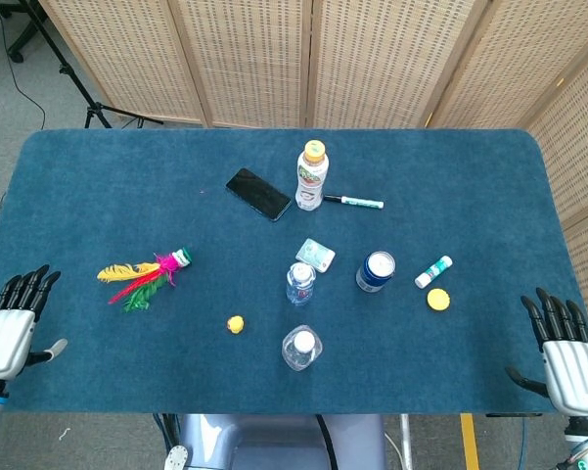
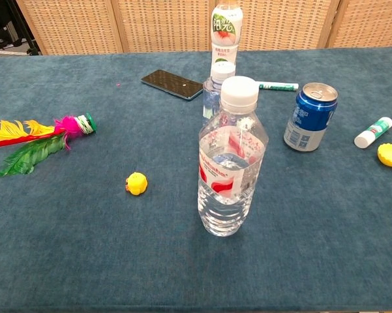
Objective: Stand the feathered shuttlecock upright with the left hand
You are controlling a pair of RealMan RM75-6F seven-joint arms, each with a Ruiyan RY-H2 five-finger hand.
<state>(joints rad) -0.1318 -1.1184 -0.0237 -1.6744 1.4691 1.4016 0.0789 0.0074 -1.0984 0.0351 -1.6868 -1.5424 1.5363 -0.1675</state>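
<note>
My left robot hand [image 1: 8,328] hovers over the blue felt tabletop's [image 1: 98,186] left edge, fingers spread, holding nothing. My right robot hand [image 1: 565,354] likewise, partly cut off. The yellow, red and green feathered shuttlecock [image 1: 142,275] lies flat, well apart from both.

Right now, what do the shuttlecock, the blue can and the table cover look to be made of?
Shuttlecock: dyed feathers in yellow, red, green and pink, wispy at the edges, on a small green-and-white base, probably plastic or rubber. Can: likely aluminium, with a shiny silver rim and pull-tab top and a glossy printed blue wall. Table cover: dark blue fabric, felt or short-pile carpet by its matte, fuzzy look.
</note>
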